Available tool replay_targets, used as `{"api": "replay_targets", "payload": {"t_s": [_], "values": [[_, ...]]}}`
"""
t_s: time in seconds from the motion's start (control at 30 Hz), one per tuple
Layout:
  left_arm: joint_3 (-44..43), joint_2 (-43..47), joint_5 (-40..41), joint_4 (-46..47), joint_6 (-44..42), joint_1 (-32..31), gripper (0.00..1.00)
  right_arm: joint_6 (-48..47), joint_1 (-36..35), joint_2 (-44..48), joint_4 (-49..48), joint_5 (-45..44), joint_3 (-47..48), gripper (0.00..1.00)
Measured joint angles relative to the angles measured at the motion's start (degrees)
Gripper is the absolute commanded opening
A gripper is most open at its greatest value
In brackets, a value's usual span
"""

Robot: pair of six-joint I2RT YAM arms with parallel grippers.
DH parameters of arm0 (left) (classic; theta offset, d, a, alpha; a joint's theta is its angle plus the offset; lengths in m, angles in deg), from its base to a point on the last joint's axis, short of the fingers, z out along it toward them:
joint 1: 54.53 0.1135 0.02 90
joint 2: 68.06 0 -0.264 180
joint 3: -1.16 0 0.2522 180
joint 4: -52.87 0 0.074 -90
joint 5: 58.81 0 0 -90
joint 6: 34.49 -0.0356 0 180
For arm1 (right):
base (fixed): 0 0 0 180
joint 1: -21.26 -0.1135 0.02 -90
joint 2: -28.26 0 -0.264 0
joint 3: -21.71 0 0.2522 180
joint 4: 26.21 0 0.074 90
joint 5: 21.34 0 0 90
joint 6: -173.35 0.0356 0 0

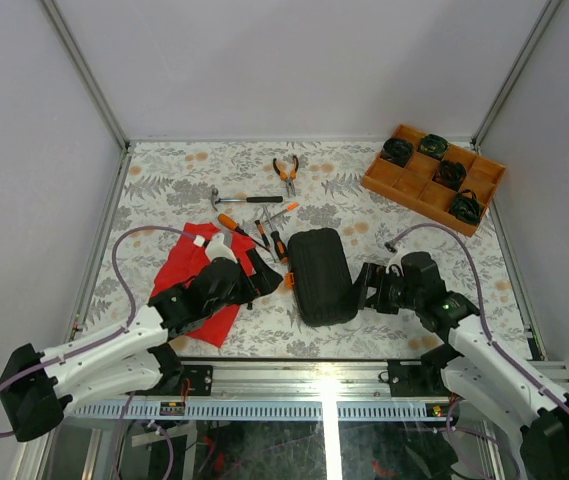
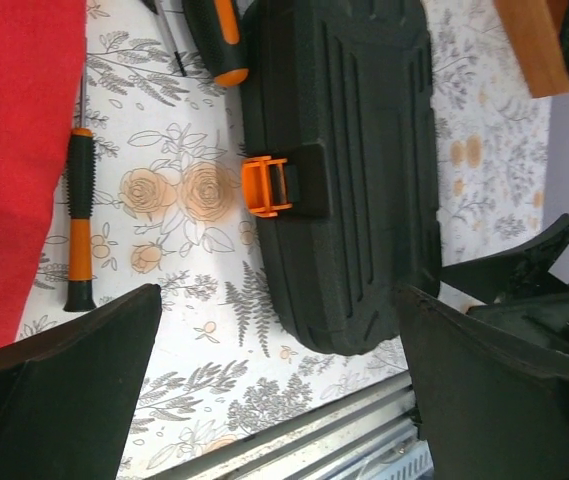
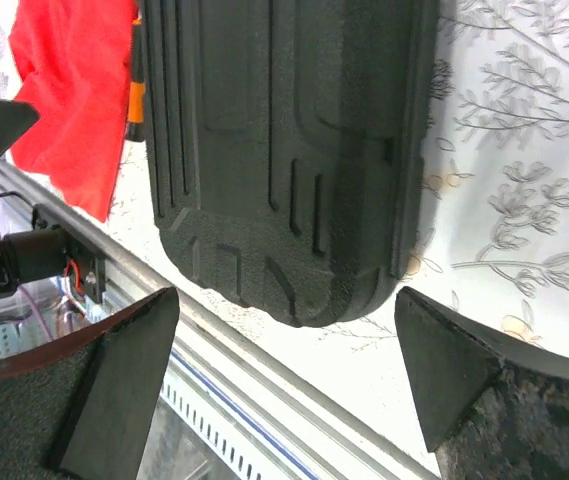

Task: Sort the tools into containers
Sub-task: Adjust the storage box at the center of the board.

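Bright, even overhead light casts soft shadows; wrist views blur up close.

1. A robotics lab test cell is being shown.
2. The space is being closed in by plain pale wall panels [image 1: 294, 60] beyond and to both sides of the left gripper [image 1: 264, 278] and the right gripper [image 1: 366, 290].
3. The panels are being held by bare aluminium profiles [image 1: 84, 75] rising from the far table corners, well beyond the grippers.
4. The table [image 1: 164, 180] under the grippers is being covered by a floral printed sheet.
5. The left arm [image 1: 94, 355] and the right arm [image 1: 494, 360] are being carried on a slotted metal rail [image 1: 304, 405] behind the grippers.
6. Loose cables [image 1: 116, 275] are being looped along the arms behind each gripper.
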Motion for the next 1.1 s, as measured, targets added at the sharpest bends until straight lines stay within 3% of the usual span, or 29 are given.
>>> {"api": "replay_targets", "payload": {"t_s": [0.37, 0.6, 0.93, 1.1], "values": [[-0.02, 4.15, -3.98, -5.09, 1.97, -0.02, 1.0, 1.07, 0.0, 12.66, 13.09, -20.33, 2.54, 0.99], [-2.01, 3.96, -4.59, -8.2, 1.29, -0.02, 1.0, -1.01, 0.0, 9.11, 17.57, -27.89, 8.7, 0.99], [-2.38, 3.43, -3.06, -6.69, -1.6, 0.0, 1.0, -2.73, 0.0, 2.91, 12.39, -29.86, 8.59, 0.99], [1.73, 1.18, -3.1, -1.03, -2.75, 0.0, 1.0, -5.2, 0.0, -3.04, 8.5, -25.22, 8.15, 1.0]]}}
